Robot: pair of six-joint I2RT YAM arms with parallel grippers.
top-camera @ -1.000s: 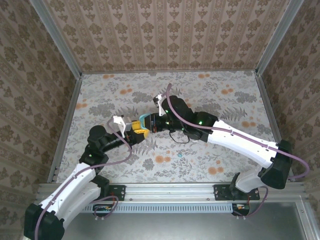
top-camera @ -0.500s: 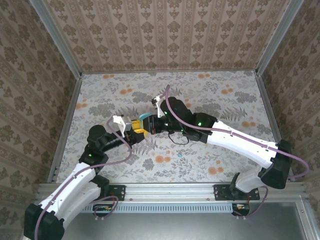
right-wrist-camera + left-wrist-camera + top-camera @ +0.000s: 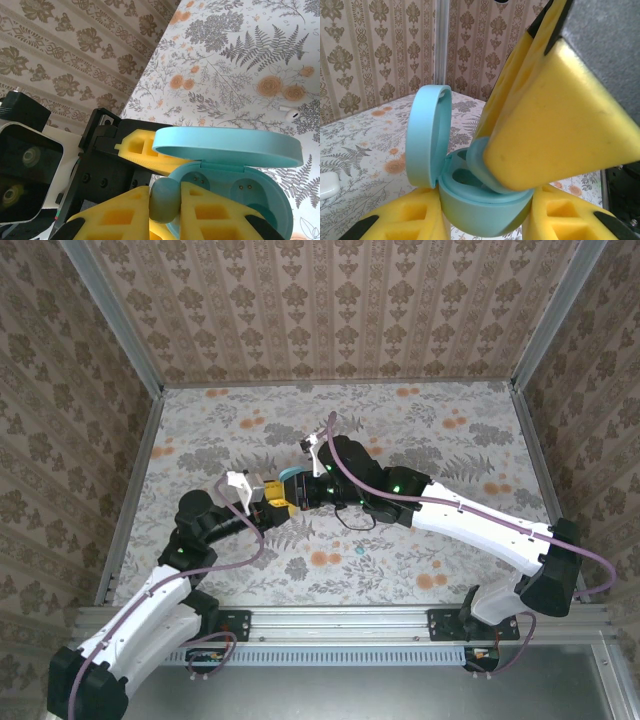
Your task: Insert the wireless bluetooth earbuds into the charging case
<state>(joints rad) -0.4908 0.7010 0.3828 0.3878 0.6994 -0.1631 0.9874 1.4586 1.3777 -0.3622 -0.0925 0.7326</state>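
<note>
Earbud (image 3: 165,200), teal, sits pinched between the nearly closed fingers (image 3: 210,210) of the right gripper (image 3: 302,492), just above the open case (image 3: 485,207), which the left gripper (image 3: 274,503) clamps from both sides. If tilted, it could catch the rim and pop loose.

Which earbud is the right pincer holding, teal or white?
The teal earbud, pinched in the right pincer at the open teal case; the white earbud lies loose on the table beyond the lid.
</note>
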